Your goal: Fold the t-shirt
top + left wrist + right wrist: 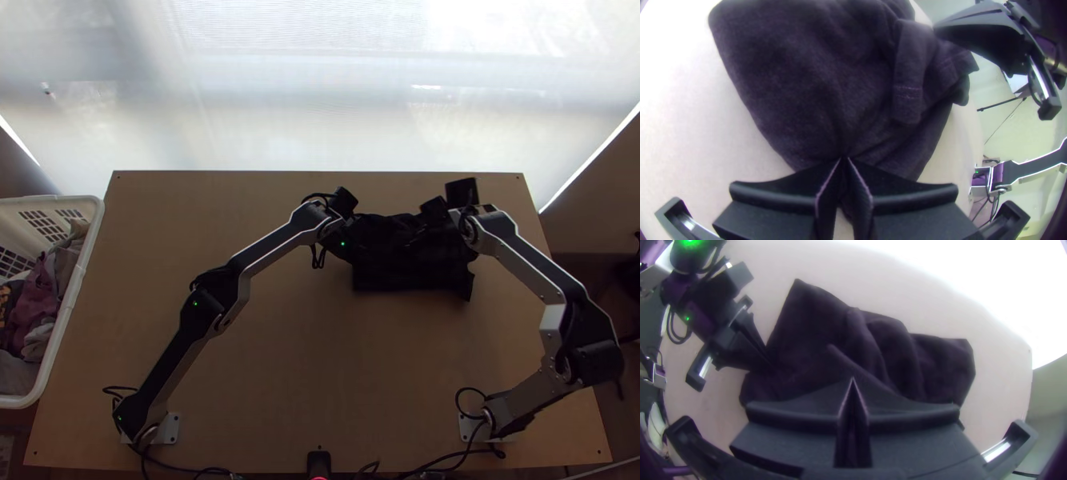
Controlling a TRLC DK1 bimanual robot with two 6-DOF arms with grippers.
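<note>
The dark t-shirt [404, 276] lies folded and rumpled on the table's right half toward the far edge. My left gripper [344, 246] is at its left end; in the left wrist view the left gripper [844, 161] is shut on an edge of the t-shirt [818, 89], with creases fanning out from the fingertips. Over the shirt's right part is my right gripper [452, 224]. In the right wrist view the right gripper [853, 380] has its tips together above the bunched t-shirt [818, 320], with nothing between them.
A white basket [98, 232] of mixed clothes stands beyond the table's left edge. Bare wood [320, 352] lies between the two arms, and a black stand [319, 462] is at the near edge. A pale, bright curtain [320, 120] hangs behind the far edge.
</note>
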